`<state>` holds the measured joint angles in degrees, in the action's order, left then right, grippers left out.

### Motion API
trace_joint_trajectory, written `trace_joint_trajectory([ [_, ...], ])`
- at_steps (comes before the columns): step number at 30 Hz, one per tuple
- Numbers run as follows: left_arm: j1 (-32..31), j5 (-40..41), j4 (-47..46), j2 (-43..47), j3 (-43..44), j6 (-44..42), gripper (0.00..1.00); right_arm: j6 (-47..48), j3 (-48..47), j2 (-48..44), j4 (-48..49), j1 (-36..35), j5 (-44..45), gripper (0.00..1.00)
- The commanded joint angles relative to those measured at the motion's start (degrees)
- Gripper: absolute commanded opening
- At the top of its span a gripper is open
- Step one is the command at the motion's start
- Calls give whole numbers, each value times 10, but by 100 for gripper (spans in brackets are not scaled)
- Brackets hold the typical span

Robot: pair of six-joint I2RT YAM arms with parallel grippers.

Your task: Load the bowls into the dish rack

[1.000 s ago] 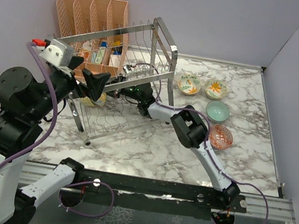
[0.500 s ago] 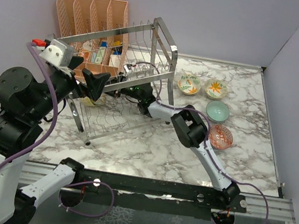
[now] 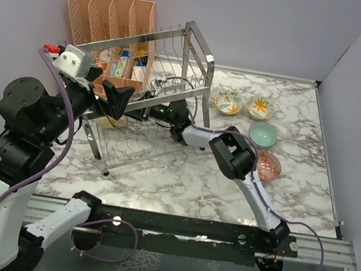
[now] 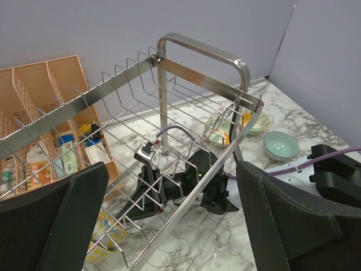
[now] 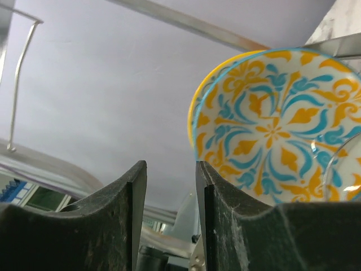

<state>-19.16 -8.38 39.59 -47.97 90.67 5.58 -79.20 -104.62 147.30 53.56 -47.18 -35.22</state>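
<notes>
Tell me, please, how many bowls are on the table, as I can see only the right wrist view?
Observer: Four, right of the dish rack on the table: the green-leaf bowl, orange-flower bowl, teal bowl and red-orange bowl.
Operator: Thank you. Is the other arm holding anything?
Observer: No, the left gripper is open, fingers wide apart, near the rack's left end.
Operator: Does my arm hide any bowl from above?
Observer: Partly; the right arm covers the red-orange bowl's left edge in the top view.
</notes>
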Motion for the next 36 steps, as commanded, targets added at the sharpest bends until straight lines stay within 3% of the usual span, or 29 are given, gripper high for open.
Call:
trace_joint_trajectory([
  [1,-2,14,2,-10,13,-3,99,-12,53,-80,88,-6,-35,41],
  [14,-2,31,2,-29,16,3,99,-3,282,-223,122,-60,-158,40],
  [22,-2,24,-6,-28,11,15,99,103,465,-357,28,-100,-185,40],
  [29,-2,24,-4,-21,8,12,99,261,637,-560,-247,-108,-116,41],
  [36,-1,17,-11,-14,-5,18,99,334,704,-792,-583,-108,75,43],
])
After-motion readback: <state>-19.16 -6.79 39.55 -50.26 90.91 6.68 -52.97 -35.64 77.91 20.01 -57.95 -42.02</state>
